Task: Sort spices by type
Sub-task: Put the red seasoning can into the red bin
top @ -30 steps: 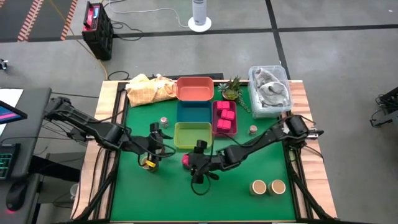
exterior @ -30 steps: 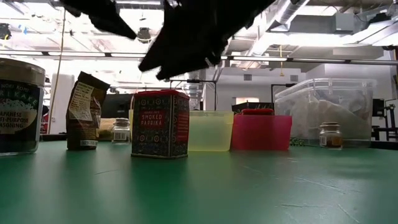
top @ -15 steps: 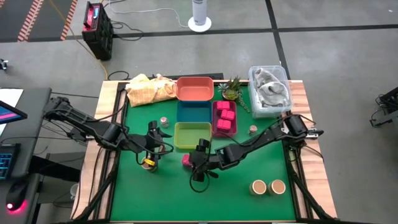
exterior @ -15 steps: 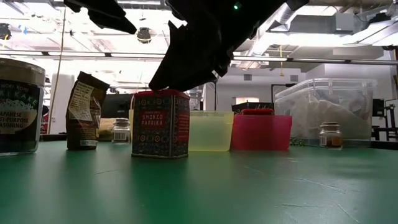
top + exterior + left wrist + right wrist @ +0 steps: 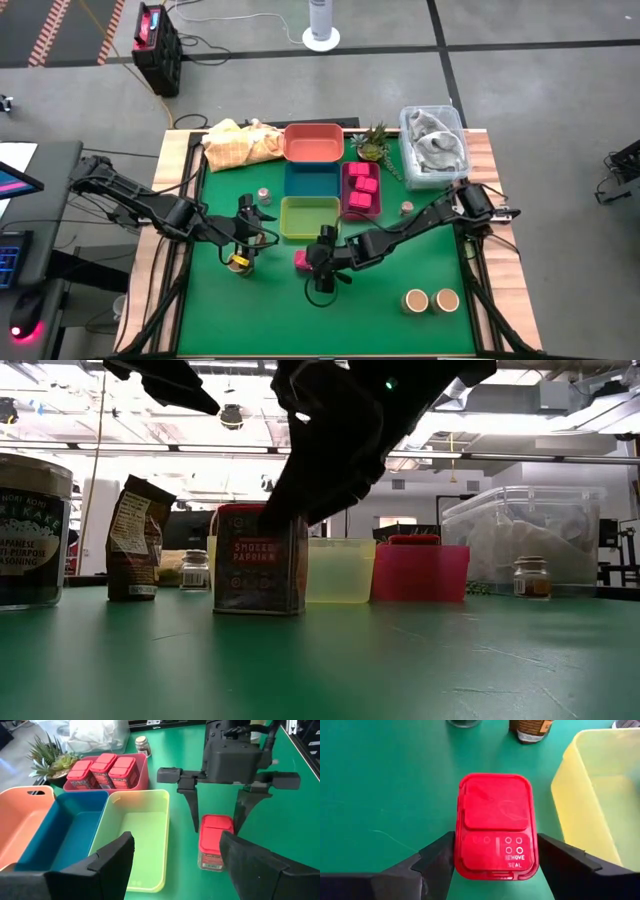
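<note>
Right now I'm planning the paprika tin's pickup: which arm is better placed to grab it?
Right. The right hand is open and straddles the paprika tin, a finger on either side. The left hand hangs open over by the brown packet, farther from the tin.

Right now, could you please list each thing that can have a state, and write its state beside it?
Right end effector: open, fingers on either side of the paprika tin, not closed on it.
Paprika tin: upright on the mat, lid shut.
Left end effector: open, waiting near the yellow-green tray.
Pink tray: holds three red-lidded tins.
Yellow-green tray: empty.
Blue tray: empty.
Orange tray: empty.
</note>
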You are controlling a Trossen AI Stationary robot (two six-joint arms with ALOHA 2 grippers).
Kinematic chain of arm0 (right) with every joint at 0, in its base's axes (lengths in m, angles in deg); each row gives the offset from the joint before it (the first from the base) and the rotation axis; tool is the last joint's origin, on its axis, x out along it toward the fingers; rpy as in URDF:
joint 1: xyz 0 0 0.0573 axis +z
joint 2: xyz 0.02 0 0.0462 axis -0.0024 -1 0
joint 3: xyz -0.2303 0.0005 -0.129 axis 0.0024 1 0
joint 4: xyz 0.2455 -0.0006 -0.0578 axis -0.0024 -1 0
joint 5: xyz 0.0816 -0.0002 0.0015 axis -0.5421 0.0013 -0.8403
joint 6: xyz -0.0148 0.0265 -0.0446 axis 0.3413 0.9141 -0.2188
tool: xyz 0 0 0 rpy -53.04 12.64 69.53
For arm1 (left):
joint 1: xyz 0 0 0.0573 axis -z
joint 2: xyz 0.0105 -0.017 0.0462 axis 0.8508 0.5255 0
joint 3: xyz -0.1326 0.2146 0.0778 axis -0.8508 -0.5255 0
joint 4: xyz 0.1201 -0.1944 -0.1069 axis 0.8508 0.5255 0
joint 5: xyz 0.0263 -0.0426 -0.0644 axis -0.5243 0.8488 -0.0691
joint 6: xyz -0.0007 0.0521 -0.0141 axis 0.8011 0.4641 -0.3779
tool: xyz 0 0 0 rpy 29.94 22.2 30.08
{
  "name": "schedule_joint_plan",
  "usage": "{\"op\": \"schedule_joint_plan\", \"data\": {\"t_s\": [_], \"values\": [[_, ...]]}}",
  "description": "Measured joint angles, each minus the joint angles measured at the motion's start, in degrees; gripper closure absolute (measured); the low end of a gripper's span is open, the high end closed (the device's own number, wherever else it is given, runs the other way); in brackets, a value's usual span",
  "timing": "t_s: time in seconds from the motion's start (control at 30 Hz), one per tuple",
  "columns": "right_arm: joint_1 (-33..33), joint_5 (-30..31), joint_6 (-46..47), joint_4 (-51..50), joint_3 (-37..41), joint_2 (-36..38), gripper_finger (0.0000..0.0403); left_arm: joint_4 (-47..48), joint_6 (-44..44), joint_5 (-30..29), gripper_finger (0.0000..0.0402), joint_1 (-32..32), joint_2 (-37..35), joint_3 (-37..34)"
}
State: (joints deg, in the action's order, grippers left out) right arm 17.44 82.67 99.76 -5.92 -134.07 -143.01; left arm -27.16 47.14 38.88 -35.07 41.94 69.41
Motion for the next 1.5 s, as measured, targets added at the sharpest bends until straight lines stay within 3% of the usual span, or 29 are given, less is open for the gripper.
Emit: {"op": "schedule_joint_plan", "data": {"t_s": [0.37, 0.63, 0.8, 1.0, 1.23, 1.5], "values": [[-0.68, -3.21, -4.01, -0.54, 0.00, 0.02, 0.0108, 0.22, 0.02, -0.02, 0.0123, 0.00, 0.00, 0.00], [-1.27, -3.24, -4.26, -0.91, 0.00, 0.02, 0.0165, 0.24, 0.02, -0.02, 0.0123, 0.00, 0.00, 0.00], [-1.62, -3.26, -3.77, -0.89, -0.02, 0.04, 0.0165, 0.95, -0.04, -0.04, 0.0123, 0.00, 0.00, 0.02], [-1.71, -2.55, -3.85, -10.94, -2.20, 4.53, 0.0165, 3.20, -0.92, -0.14, 0.0123, 0.00, 0.03, 0.02], [-0.85, 2.39, -0.27, -26.34, -3.32, 16.49, 0.0165, 3.15, 0.47, -0.17, 0.0123, -0.01, 0.03, 0.02], [-0.66, 24.05, 12.88, -39.08, -3.34, 23.58, 0.0165, 1.13, 4.30, -1.24, 0.0123, -0.15, 0.03, 0.02]]}}
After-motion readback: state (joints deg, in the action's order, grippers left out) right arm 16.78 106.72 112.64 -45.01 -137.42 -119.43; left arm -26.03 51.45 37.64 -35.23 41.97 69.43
